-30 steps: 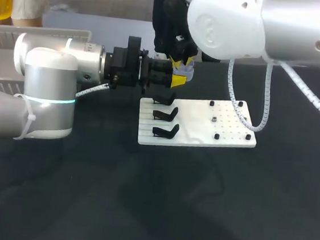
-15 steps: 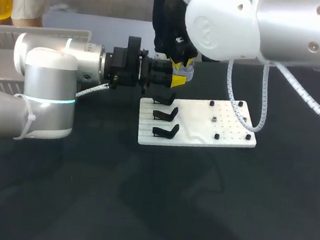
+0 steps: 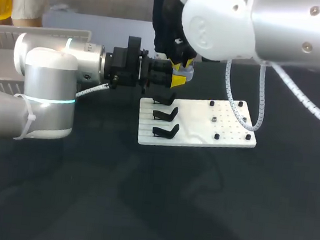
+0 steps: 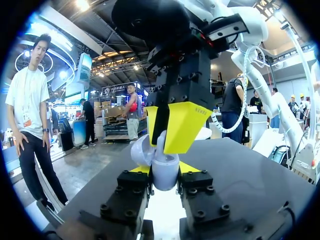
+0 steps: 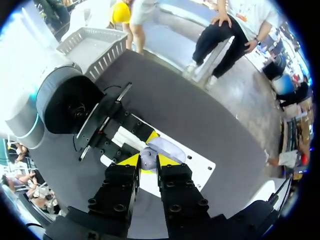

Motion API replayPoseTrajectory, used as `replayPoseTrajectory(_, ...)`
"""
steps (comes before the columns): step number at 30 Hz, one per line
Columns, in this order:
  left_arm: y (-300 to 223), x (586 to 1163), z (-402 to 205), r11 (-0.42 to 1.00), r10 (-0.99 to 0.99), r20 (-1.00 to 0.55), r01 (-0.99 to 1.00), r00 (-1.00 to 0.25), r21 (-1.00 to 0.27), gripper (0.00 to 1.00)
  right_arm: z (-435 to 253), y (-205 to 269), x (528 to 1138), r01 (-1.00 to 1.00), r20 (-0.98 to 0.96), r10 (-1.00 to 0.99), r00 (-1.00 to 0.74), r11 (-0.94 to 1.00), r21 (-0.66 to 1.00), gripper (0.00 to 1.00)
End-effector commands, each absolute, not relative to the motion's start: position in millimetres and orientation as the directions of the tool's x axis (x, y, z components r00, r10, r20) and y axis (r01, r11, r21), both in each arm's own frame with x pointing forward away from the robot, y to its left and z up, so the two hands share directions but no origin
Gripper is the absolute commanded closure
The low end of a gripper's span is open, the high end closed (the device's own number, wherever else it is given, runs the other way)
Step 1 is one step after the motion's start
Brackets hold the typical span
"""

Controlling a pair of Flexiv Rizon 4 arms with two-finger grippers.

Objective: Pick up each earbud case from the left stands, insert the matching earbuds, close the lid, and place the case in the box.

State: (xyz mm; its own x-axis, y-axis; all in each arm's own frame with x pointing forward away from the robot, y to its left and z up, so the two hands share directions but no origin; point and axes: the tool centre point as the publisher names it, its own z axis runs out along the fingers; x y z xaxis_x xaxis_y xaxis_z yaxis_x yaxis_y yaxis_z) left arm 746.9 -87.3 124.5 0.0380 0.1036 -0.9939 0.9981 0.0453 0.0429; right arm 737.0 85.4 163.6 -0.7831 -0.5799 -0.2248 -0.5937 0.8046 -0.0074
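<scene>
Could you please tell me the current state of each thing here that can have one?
earbud case: lid open, held up off the stands.
left gripper: shut on the earbud case.
right gripper: down at the open case; shut on it.
stands: all three empty.
box: no case visible inside.

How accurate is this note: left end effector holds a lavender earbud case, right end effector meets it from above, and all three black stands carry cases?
One error: the head view shows all three black stands empty on the white board. The rest holds: the left end effector holds the lavender earbud case, and the right end effector meets it from above.
</scene>
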Motion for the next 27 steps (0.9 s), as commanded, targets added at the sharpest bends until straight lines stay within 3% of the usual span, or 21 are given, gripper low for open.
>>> replayPoseTrajectory(1, -87.3, 745.0, 124.1, 0.051, 0.099, -0.994, 0.998, 0.043, 0.048, 1.00, 161.3, 85.6, 738.0, -0.599, -0.220, -0.586, -0.779, 0.801, -0.013, 1.00)
replayPoseTrajectory(24, -87.3, 745.0, 124.1, 0.051, 0.099, -0.994, 0.998, 0.043, 0.048, 1.00, 153.1, 81.7, 731.1, -0.615, -0.227, -0.612, -0.758, 0.786, -0.065, 1.00)
replayPoseTrajectory(26, -87.3, 745.0, 124.1, 0.051, 0.099, -0.994, 0.998, 0.043, 0.048, 1.00, 153.6, 81.5, 730.4, -0.617, -0.229, -0.614, -0.755, 0.784, -0.067, 0.94)
replayPoseTrajectory(27, -87.3, 745.0, 124.1, 0.051, 0.099, -0.994, 0.998, 0.043, 0.048, 1.00, 153.8, 81.5, 730.2, -0.618, -0.234, -0.615, -0.753, 0.783, -0.067, 0.84)
